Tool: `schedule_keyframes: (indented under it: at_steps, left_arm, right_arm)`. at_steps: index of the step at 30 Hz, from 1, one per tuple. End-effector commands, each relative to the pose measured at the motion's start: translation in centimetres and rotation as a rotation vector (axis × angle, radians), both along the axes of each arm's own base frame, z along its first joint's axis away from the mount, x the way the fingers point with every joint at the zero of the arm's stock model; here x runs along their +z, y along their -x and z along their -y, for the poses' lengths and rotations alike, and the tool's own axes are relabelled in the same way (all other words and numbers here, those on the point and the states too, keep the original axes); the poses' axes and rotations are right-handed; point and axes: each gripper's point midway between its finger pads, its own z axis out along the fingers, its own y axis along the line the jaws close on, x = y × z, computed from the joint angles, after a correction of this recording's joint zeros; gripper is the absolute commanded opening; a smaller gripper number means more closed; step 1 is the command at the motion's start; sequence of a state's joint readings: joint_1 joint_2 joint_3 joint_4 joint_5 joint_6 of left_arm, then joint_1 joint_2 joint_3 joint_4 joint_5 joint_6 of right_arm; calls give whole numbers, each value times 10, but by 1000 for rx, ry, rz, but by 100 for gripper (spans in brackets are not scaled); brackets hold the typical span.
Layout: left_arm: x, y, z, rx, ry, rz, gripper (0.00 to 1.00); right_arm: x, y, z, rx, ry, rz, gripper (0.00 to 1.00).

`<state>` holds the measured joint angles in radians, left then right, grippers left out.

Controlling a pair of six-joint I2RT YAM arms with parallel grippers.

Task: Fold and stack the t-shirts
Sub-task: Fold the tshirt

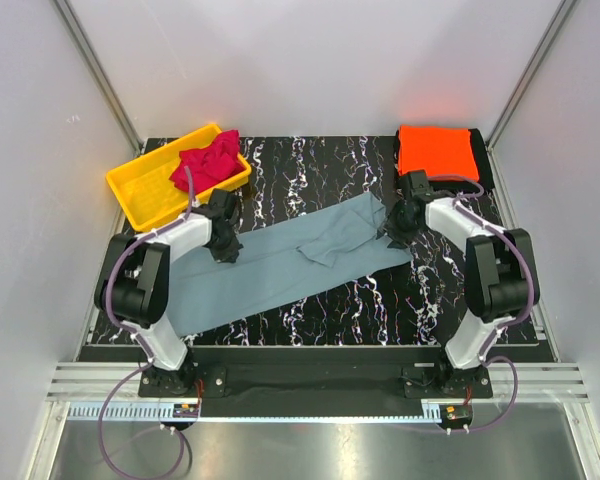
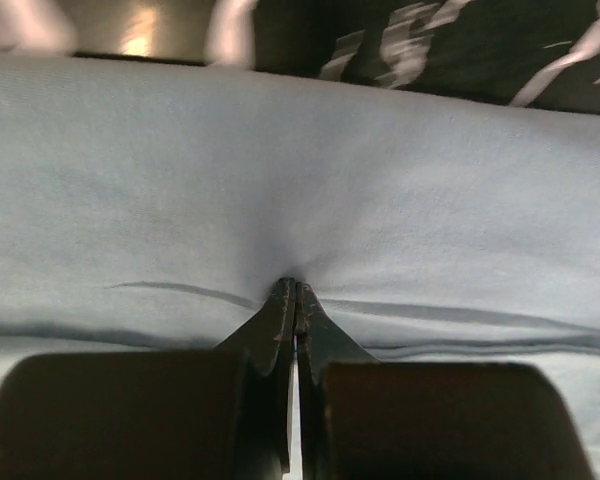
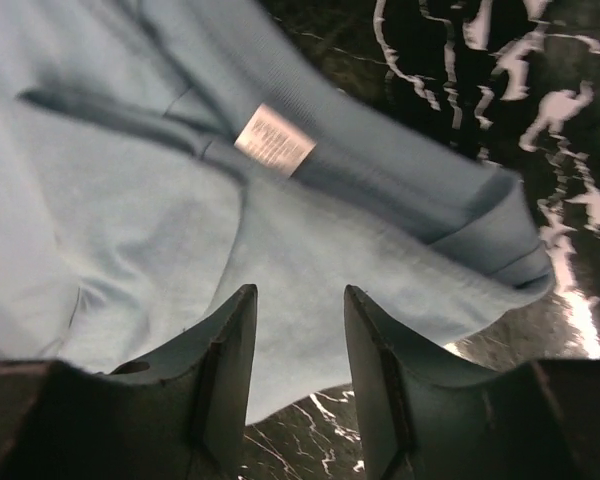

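The grey-blue t-shirt (image 1: 280, 265) lies long and slanted mid-frame — orange t-shirt (image 1: 436, 150) folded flat upper right, crimson t-shirt (image 1: 208, 162) crumpled upper left.

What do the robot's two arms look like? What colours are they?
The left arm and right arm both have white links, chunky black joints and a looping purple cable. The left tool and right tool are black, each with two pointed, wedge-shaped fingers.

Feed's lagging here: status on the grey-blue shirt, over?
Left gripper shut on grey-blue shirt. Right gripper open over its right end. Nothing lying on it.
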<state>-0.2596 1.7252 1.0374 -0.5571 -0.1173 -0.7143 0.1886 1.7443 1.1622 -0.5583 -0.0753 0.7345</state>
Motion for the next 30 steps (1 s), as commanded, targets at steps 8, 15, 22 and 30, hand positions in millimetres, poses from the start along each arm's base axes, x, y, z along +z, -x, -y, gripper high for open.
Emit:
schedule_keyframes:
  at_steps: [8,15,22,30]
  left_arm:
    - [61,-13,-24,75,-33,158,9]
    - [135,-40,-6,-56,32,341,25]
    - [140,-25,28,-256,144,339,27]
    - [83,37,101,-537,220,166,25]
  right_arm:
    - [-11,-50,-56,-9,-8,29,44]
    - [-38,-82,-25,61,241,17,45]
    - [-40,-152,-57,313,215,106,43]
    - [-3,-228,-60,499,281,303,44]
